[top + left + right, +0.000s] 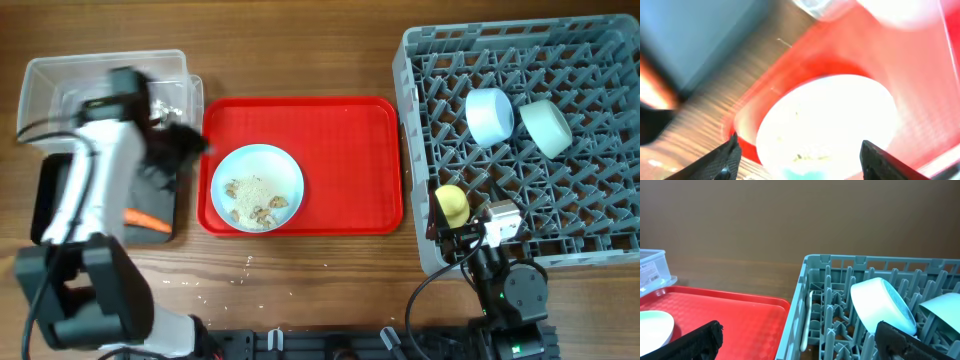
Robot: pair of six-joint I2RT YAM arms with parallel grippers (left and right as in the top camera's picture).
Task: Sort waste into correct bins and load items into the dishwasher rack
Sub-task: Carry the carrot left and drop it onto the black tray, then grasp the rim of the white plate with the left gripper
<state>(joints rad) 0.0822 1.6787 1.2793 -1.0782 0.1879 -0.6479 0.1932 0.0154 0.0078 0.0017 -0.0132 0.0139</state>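
Wood-grain tabletop (320, 290) underlies the scene. The left gripper (800, 150), blurred, is seen spread with nothing between its fingers, aimed at the round light blue plate (257, 187) on the flat red plastic tray (370, 130). Beige rice-like scraps (255, 200) lie loose on that plate. A pinch on the thin rim could slip, or an early tilt could scatter grains short of the black rectangular tray (178, 215) holding the orange carrot (147, 220). The right gripper (797, 330), likewise spread and empty, is held at the grey pegged dishwasher rack (600, 240).
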